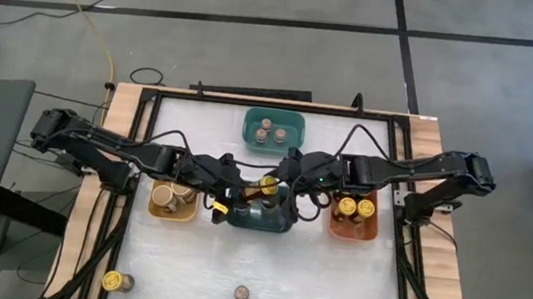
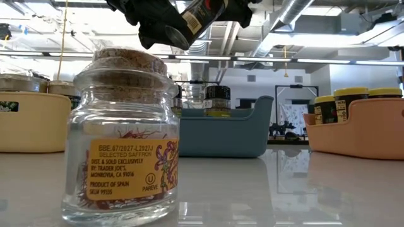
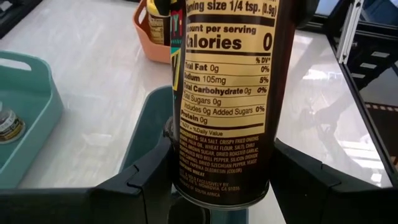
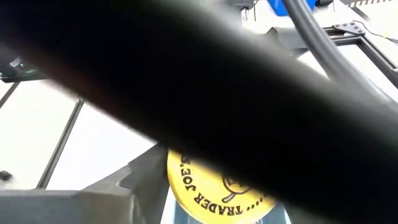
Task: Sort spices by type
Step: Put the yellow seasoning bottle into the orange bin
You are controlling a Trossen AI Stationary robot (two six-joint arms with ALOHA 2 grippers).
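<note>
Left wrist view: left gripper [image 3: 217, 186] pinches the dark spice jar [image 3: 221, 93], hanging right above the dark-blue bin [image 1: 261, 216]. Handover or drop looks next; right gripper [image 1: 290, 167] alongside, grip unclear.

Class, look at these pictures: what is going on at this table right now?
Two robot arms are sorting spice jars into bins. The left gripper holds a dark jar above the dark-blue bin, with the right gripper close beside it. Jars already sit in the teal bin, yellow bin and orange bin. Two jars remain unsorted.
</note>
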